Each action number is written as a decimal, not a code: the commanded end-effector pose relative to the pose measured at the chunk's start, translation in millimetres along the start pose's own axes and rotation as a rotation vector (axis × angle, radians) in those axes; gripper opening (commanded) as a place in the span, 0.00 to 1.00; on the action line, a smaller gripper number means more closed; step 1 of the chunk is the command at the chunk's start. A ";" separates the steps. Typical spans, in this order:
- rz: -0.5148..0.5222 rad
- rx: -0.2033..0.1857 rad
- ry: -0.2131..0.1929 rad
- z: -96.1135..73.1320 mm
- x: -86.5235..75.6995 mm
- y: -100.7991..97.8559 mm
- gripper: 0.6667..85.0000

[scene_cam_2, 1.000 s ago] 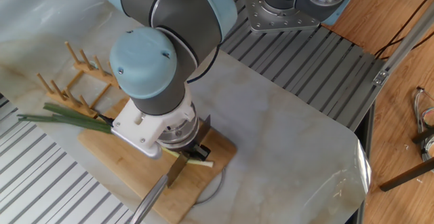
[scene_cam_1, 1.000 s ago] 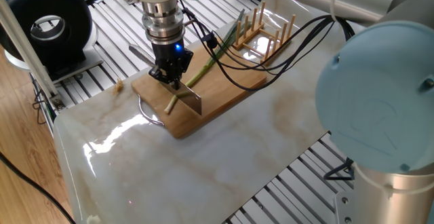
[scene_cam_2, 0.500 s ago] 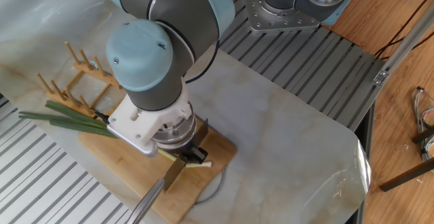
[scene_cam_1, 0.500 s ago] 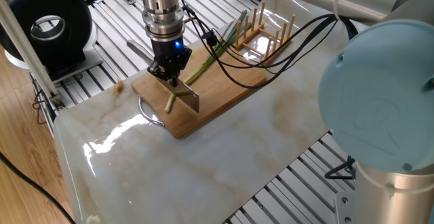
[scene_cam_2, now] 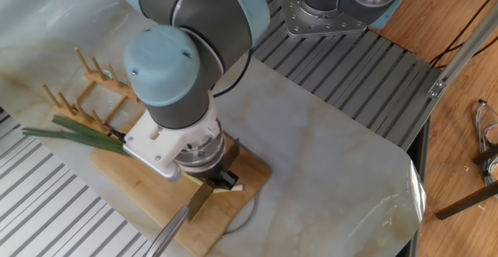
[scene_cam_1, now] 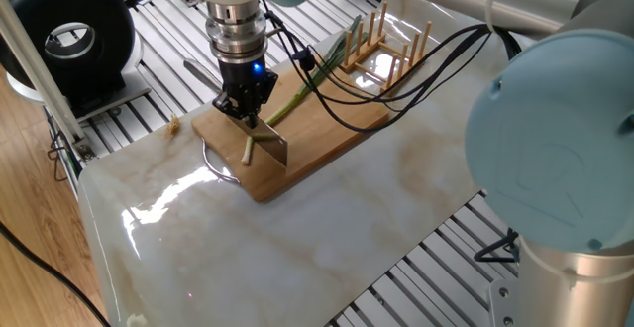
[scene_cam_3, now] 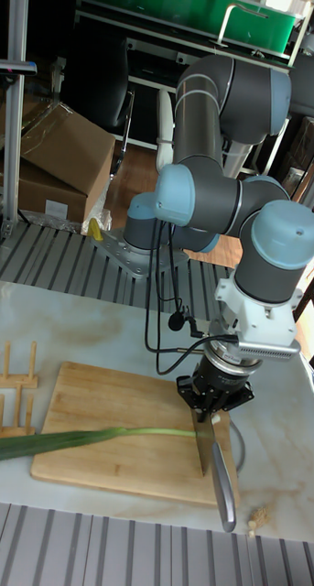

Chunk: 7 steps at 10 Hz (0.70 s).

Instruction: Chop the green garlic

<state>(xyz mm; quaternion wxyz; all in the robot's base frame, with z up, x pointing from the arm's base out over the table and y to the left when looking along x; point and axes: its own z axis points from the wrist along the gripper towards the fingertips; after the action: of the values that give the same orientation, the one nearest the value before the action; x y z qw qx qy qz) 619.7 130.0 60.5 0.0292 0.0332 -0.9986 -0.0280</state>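
our jaws are closed on the knife [scene_cam_3: 214,458], so the gripper [scene_cam_1: 244,112] holds its blade edge-down across the green garlic [scene_cam_1: 287,111]. the stalk lies along the cutting board [scene_cam_3: 102,403], its pale end by the blade near the board's corner. its dark leaves run past the opposite edge toward the wooden peg rack [scene_cam_1: 391,40].

**Marble counter and what rests on it**

The counter [scene_cam_1: 327,238] has a pale, glossy marble-patterned top lying over a ribbed metal bed. A wooden cutting board [scene_cam_1: 327,139] lies flat on it toward the far left in one fixed view, with a thin wire loop [scene_cam_1: 213,163] showing at the board's near-left edge. A wooden peg rack [scene_cam_1: 391,45] stands just beyond the board's far end. A small tan scrap [scene_cam_1: 174,123] lies on the counter near its left edge, apart from the board.
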 end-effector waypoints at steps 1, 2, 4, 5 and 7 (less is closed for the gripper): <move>-0.007 -0.023 0.034 -18.6 7.0 -6.1 0.01; 0.014 -0.029 0.036 -18.1 7.8 -3.4 0.01; 0.029 -0.011 0.024 -12.6 6.1 1.1 0.01; 0.027 -0.011 0.024 -9.1 6.4 1.9 0.01; 0.029 -0.005 0.020 -3.9 6.6 4.8 0.01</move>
<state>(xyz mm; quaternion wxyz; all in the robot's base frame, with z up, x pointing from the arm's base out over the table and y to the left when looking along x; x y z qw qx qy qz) 613.8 129.2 67.9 0.0409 0.0239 -0.9985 -0.0272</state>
